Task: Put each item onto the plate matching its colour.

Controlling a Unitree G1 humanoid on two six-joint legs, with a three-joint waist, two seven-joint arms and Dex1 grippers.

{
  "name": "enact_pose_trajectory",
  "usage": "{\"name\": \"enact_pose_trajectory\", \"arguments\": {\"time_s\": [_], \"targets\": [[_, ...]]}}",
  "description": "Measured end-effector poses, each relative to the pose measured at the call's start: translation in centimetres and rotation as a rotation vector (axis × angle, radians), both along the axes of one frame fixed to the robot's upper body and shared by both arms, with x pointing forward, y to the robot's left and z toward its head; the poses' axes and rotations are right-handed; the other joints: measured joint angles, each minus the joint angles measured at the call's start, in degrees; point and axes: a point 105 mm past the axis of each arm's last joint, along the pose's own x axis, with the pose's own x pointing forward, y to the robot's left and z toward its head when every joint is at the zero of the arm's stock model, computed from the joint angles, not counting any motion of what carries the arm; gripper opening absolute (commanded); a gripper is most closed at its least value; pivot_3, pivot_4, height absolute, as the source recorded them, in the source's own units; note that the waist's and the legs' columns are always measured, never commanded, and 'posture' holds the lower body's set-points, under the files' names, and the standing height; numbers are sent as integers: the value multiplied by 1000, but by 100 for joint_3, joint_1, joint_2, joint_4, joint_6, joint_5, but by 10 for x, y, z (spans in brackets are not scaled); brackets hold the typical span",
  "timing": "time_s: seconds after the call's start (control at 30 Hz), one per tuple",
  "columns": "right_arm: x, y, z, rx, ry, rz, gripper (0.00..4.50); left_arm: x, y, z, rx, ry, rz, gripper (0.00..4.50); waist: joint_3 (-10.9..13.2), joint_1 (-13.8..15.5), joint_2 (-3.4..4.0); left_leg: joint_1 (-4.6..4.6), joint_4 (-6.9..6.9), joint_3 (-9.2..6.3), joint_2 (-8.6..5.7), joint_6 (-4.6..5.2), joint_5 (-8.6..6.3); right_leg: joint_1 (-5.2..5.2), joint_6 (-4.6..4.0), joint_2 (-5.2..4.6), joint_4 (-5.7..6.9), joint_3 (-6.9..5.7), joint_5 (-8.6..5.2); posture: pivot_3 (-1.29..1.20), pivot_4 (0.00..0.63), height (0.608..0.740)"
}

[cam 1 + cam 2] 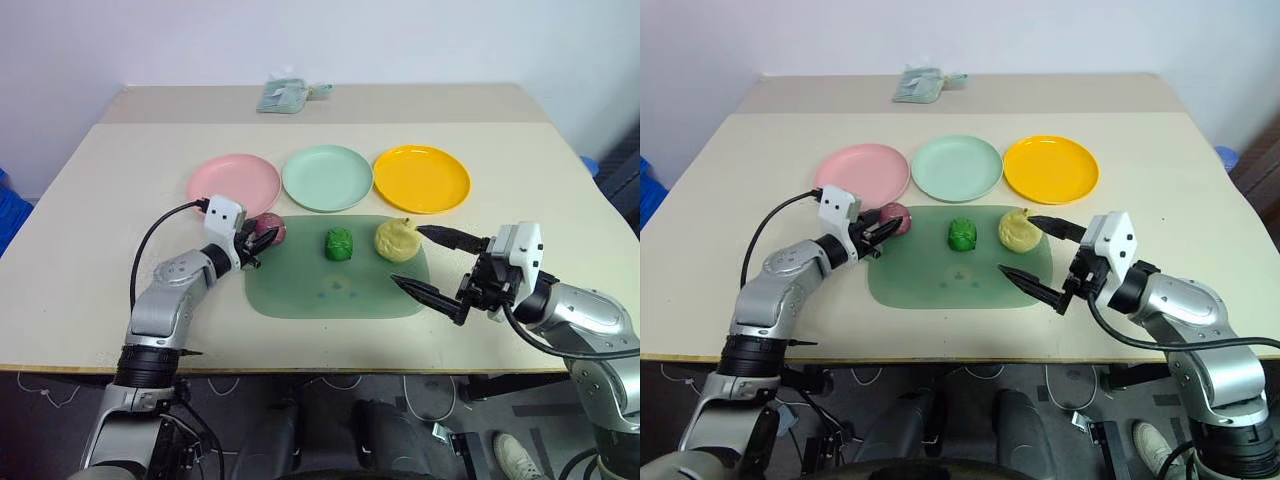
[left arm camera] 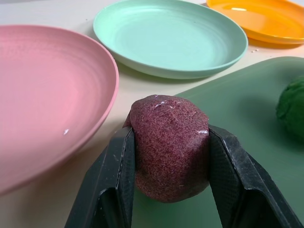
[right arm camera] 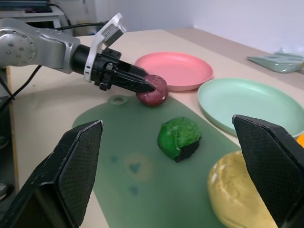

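My left gripper [image 1: 262, 240] is shut on the dark red-purple round item [image 2: 171, 147], which rests at the left edge of the green mat [image 1: 335, 290], just in front of the pink plate [image 1: 233, 183]. On the mat also lie the bumpy green item [image 1: 340, 244] and, to its right, the lumpy yellow item [image 1: 396, 240]. Behind them stand the mint green plate [image 1: 327, 177] and the orange-yellow plate [image 1: 421, 178]. My right gripper [image 1: 428, 262] stands open at the mat's right edge, its fingers [image 3: 71, 175] wide apart beside the yellow item, holding nothing.
A pale green folded cloth or bag [image 1: 283, 94] lies at the far edge of the table. The table's front edge runs close below both arms. A cable [image 1: 150, 245] loops from the left wrist.
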Motion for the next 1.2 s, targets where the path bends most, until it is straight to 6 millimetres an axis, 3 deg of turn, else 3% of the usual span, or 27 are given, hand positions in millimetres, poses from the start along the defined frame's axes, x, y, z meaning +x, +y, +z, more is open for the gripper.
{"name": "enact_pose_trajectory", "arguments": {"time_s": [0.13,0.3,0.37,0.47,0.67,0.9,1.07,1.2], "targets": [[0,0,1,1,-7,-7,4500,12,-1,17,-103,-42,76,1590,3,27,-6,-2,7,-1,0,0,0,0,1,0,1,-1,1,0,150,740],[1,0,3,1,-17,-9,4500,40,35,68,-241,-161,320,1590,4,51,-9,-1,7,1,-2,0,0,0,13,3,4,-2,7,0,150,740],[2,0,4,-3,-28,-13,4500,48,47,75,-273,-165,402,1590,4,79,-9,0,7,1,-3,0,0,0,17,4,7,-2,10,0,150,740],[4,-1,6,-1,-44,-17,4500,57,62,69,-300,-132,495,1590,4,129,-10,0,10,1,-6,0,1,0,20,5,8,-2,11,0,150,740],[5,-2,7,-9,-58,-26,4500,63,63,50,-290,-75,513,4307,5,147,-19,-2,14,0,-7,-1,1,1,21,3,8,-2,13,0,150,740],[6,-4,5,-4,-54,-51,4500,64,39,53,-266,-81,419,4448,5,135,-19,-1,12,0,-7,-1,1,0,21,3,9,-1,13,0,150,740],[8,-5,5,0,-54,-69,4500,55,-6,70,-225,-143,169,4448,4,142,-19,-2,13,1,-7,-1,1,1,20,1,8,0,14,0,150,740],[9,-6,6,3,-55,-86,4500,36,-57,57,-185,-72,-113,4448,3,134,-18,-1,13,1,-7,-1,1,1,18,2,9,0,14,0,150,740]]}}
